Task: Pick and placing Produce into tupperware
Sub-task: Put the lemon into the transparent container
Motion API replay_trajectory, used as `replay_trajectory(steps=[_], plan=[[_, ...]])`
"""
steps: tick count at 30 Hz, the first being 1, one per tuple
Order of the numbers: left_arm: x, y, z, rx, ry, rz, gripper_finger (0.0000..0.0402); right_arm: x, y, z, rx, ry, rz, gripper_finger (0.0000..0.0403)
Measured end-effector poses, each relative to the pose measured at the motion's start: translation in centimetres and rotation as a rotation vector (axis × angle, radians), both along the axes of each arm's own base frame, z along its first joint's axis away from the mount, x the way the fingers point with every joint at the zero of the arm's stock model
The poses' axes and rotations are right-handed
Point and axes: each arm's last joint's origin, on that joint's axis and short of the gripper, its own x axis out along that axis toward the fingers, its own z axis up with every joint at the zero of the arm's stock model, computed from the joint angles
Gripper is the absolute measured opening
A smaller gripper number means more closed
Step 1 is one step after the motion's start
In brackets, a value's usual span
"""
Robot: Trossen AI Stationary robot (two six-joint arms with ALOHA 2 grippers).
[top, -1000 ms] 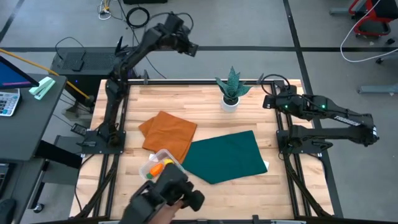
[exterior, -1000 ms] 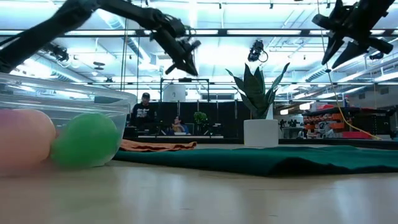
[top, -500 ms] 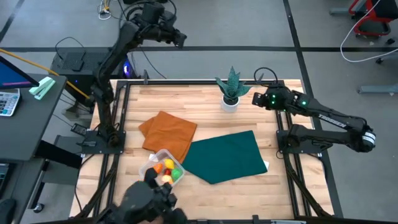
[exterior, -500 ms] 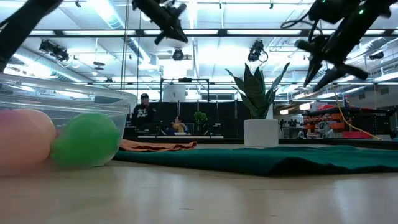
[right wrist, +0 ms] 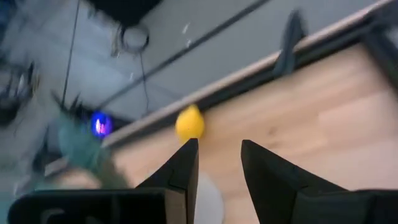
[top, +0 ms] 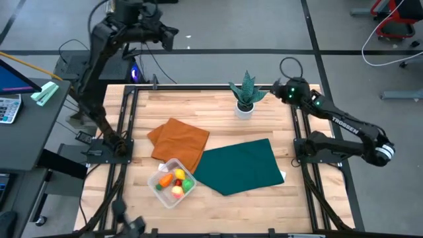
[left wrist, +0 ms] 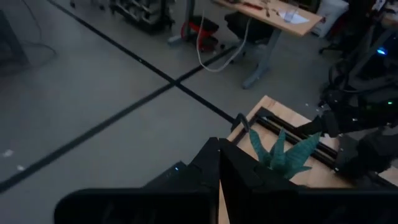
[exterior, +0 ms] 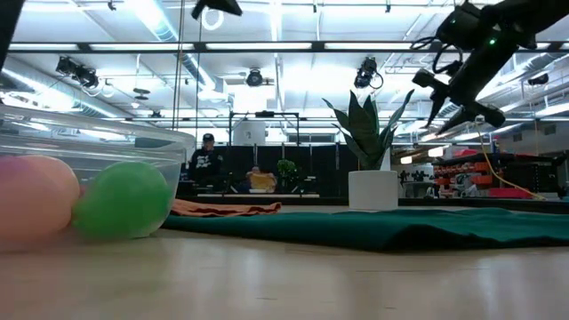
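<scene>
Several pieces of produce (top: 177, 182) sit in the tupperware (top: 173, 203), which stands near the table's (top: 291, 211) front edge, left of centre. From above: orange, yellow, red and green pieces, packed close. Low view, close up: a peach-orange ball (exterior: 31, 200) and a green ball (exterior: 124, 200) touching each other, behind the clear wall of the tub.

Just behind the tub, orange cloth (top: 178, 140), rumpled flat. Its right edge meets the green cloth (top: 239, 165), which spreads across the table's middle towards the right.

Farther back, at the far edge, a spiky green plant (top: 246, 89) in a white pot, upright.

Right gripper (top: 277, 86) is in the air at the far right corner, just beside the plant, well apart from the tub. Fingers (right wrist: 183, 162) stand partly apart with a clear gap; bare wood shows through the gap and nothing is held. Low view agrees: right gripper (exterior: 453, 93) high up, right of the plant, both fingers seen apart.

Left gripper (top: 166, 30) is raised beyond the table's far edge, over the floor, far from everything on the table. In its wrist view the fingers (left wrist: 208, 165) press together, with nothing between them.

Room beyond: two people (exterior: 206, 156) at desks.
</scene>
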Motion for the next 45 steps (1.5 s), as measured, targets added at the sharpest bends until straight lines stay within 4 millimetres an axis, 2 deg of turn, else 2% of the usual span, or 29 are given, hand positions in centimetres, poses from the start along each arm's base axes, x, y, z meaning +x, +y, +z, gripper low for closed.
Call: replay_trajectory(steps=[5,11,15,23,25,28,31,38,45], plan=[[-1.8,-1.8,1.3,0.031,-0.003,0.020,0.0011,-1.3,-1.8,0.8,-0.098,-0.044,-0.148,0.0089],[-3.2,-3.3,2.2,0.043,-0.009,0.025,0.0027,-1.5,-5.3,0.8,-0.134,-0.156,-0.151,0.0089],[-3.7,-3.9,2.5,0.045,-0.010,0.026,0.0020,-1.2,-8.7,1.3,-0.131,-0.160,-0.107,0.0089],[-4.3,-4.5,2.7,0.045,-0.005,0.045,0.0013,0.6,-17.0,4.7,-0.152,-0.062,0.085,0.0089],[-4.4,-4.7,2.7,0.037,0.001,0.054,0.0019,1.1,-18.9,5.0,-0.108,-0.010,0.130,0.0089],[-4.6,-4.8,2.6,0.022,0.014,0.082,0.0025,1.6,-20.7,4.6,-0.003,0.076,0.192,0.0090],[-4.8,-4.8,2.5,0.008,0.018,0.117,0.0025,2.0,-21.3,3.5,0.107,0.163,0.261,0.0090],[-4.8,-4.8,2.5,0.002,0.016,0.123,0.0010,2.0,-20.4,1.2,0.232,0.244,0.395,0.0090],[-4.8,-4.8,2.5,0.002,0.015,0.123,0.0021,1.6,-19.9,0.6,0.289,0.265,0.447,0.0090]])
